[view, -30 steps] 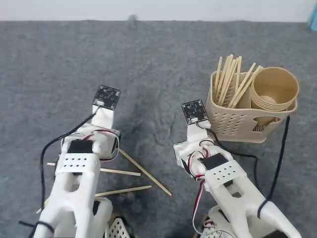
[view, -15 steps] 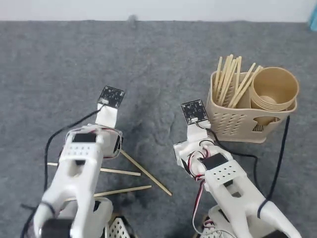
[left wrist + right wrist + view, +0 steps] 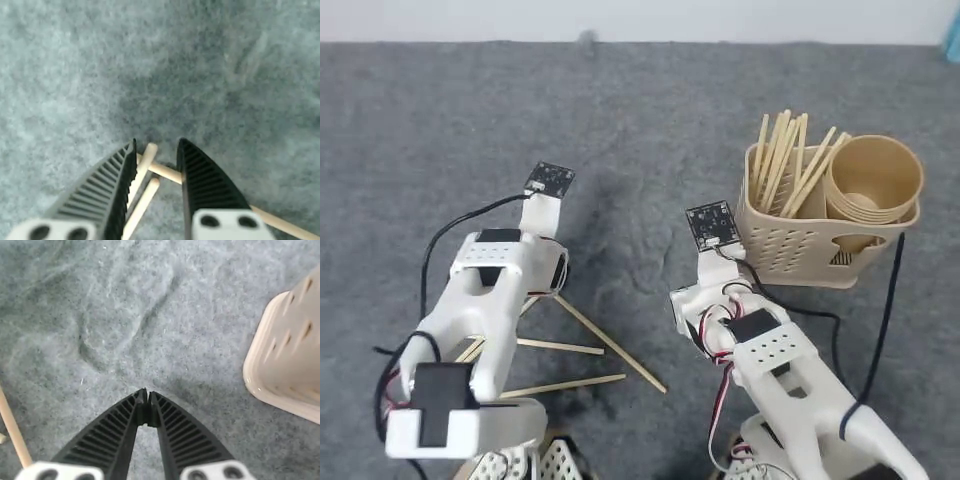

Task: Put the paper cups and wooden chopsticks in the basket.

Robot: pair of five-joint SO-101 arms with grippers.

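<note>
A beige perforated basket (image 3: 790,250) stands at the right, holding stacked paper cups (image 3: 873,180) and a bundle of wooden chopsticks (image 3: 785,165). Several loose chopsticks (image 3: 615,348) lie on the grey carpet in front of the left arm (image 3: 500,290). My left gripper (image 3: 157,145) is open, pointing down, with the ends of three chopsticks (image 3: 165,171) lying between its fingers (image 3: 122,172). My right gripper (image 3: 146,394) is shut on nothing, hovering over bare carpet beside the basket's corner (image 3: 287,355). The right arm (image 3: 740,320) sits left of the basket.
Grey carpet (image 3: 640,130) covers the whole table, with open room at the back and middle. A black cable (image 3: 885,320) runs down from the basket's right side. Two chopsticks show at the edge of the right wrist view.
The left arm has lowered its gripper over the near ends of the loose chopsticks. The right arm, basket and chopsticks have not moved.
</note>
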